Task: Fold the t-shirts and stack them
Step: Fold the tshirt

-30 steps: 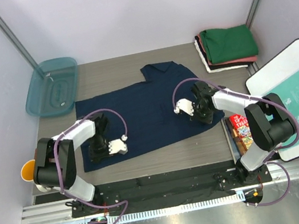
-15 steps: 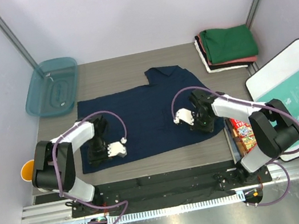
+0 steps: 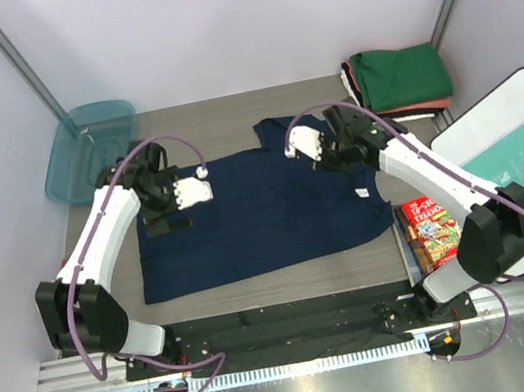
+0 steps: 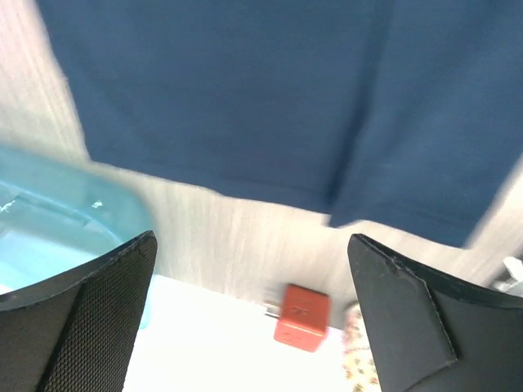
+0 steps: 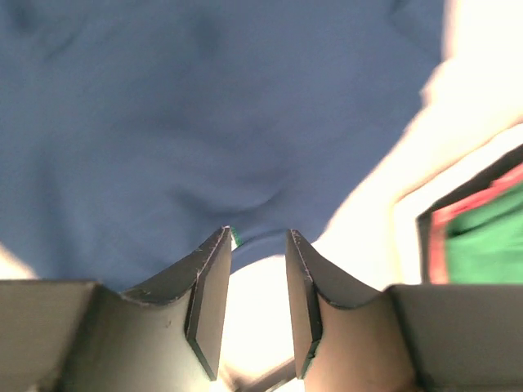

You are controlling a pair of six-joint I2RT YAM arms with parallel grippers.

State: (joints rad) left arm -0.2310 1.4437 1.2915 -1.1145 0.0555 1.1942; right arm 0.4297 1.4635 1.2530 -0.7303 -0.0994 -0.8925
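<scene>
Left gripper (image 4: 252, 238) jaws wide apart, right gripper (image 5: 257, 233) narrowly parted, both empty; navy t-shirt (image 3: 266, 216) beneath: pinch its edge squarely before folding.

I am watching two slim arms, the left arm (image 3: 96, 235) and the right arm (image 3: 434, 178), each wearing white shells between black joints and trailing a purple cable (image 3: 156, 141). The left end effector (image 4: 253, 327) is showing black, finely dimpled fingers (image 4: 90, 327); the right end effector (image 5: 257, 237) is showing smooth, dark grey wedges.
</scene>
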